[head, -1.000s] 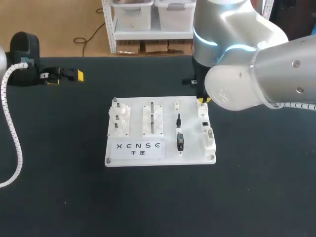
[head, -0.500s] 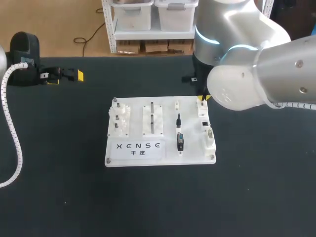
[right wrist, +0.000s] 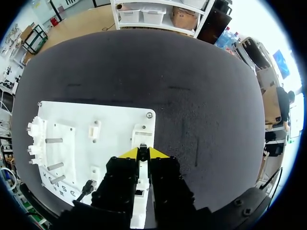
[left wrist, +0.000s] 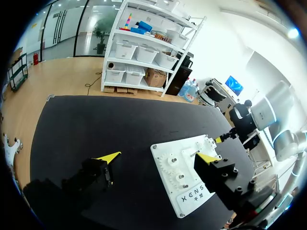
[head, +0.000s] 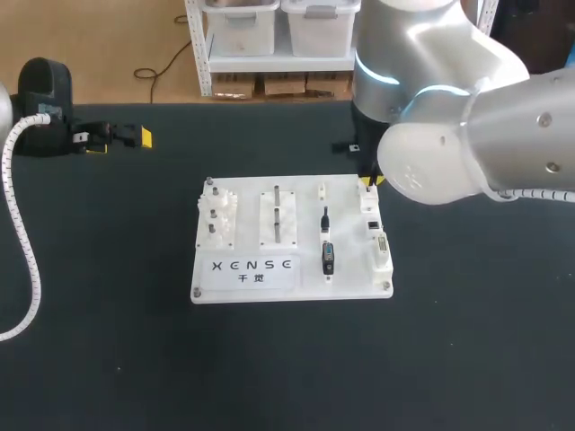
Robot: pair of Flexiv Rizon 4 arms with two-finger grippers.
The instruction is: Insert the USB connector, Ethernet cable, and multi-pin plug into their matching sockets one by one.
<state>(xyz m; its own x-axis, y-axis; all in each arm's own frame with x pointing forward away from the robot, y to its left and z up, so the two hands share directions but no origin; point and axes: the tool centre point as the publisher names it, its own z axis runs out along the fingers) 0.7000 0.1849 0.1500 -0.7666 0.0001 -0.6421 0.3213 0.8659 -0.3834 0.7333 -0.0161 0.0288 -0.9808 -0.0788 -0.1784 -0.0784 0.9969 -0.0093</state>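
One black connector (head: 328,258) lies on the white board (head: 243,280); left pincer (left wrist: 158,157) spread, right pincer (right wrist: 142,152) nearly closed.

open mat (head: 108,341) around board (head: 305,285), right arm (head: 467,135) — over corner

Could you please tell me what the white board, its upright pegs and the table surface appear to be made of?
White board: likely plastic, matte and uniformly white, with moulded-looking gears. Upright pegs: probably metal, grey with dull sheen. Table surface: seemingly a black felt-like mat, finely speckled, no glare.
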